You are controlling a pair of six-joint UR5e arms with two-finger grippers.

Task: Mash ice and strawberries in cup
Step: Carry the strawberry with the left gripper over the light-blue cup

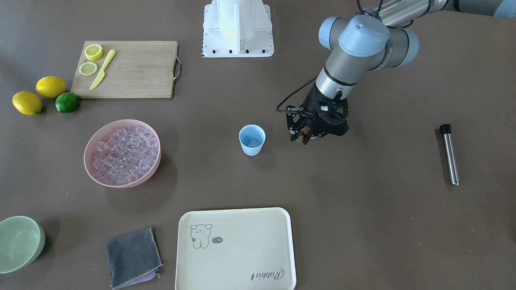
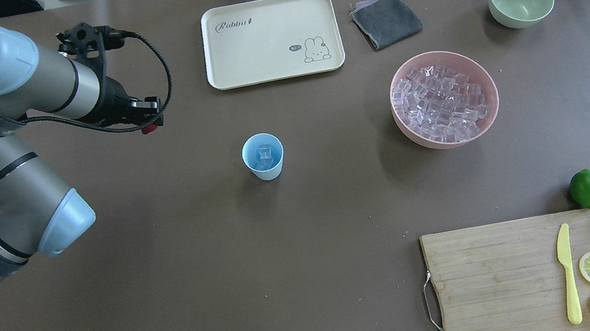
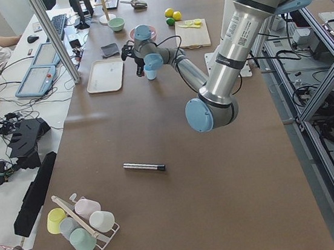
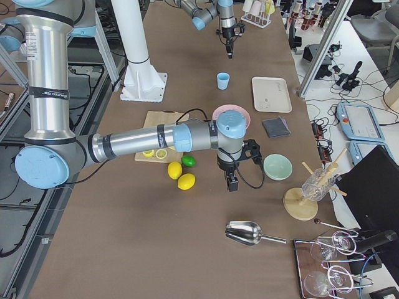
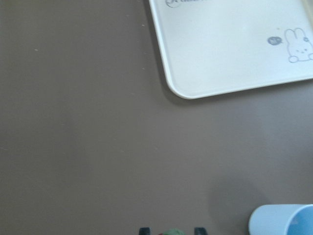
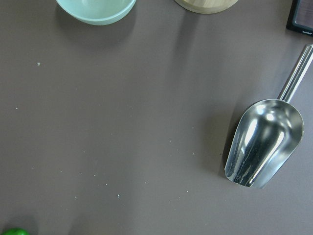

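Observation:
The light-blue cup (image 1: 252, 139) stands upright mid-table and holds a few clear ice cubes (image 2: 264, 156). My left gripper (image 1: 300, 139) hangs a little above the table just beside the cup, on the robot's left of it. It is shut on the small red strawberry (image 1: 297, 138). The berry's green top (image 5: 173, 231) shows between the fingertips in the left wrist view, with the cup (image 5: 283, 220) at lower right. Many more ice cubes (image 1: 123, 155) fill the pink bowl (image 1: 129, 184). My right gripper (image 4: 232, 184) shows only in the exterior right view; I cannot tell if it is open.
A metal rod with a black tip (image 1: 449, 154) lies on the robot's far left. A cream tray (image 1: 236, 249), grey cloth (image 1: 133, 257) and green bowl (image 1: 20, 243) sit along the far edge. A cutting board (image 1: 133, 70), lemons and a lime (image 1: 66, 102) lie near the robot. A steel scoop (image 6: 261, 142) lies under the right wrist.

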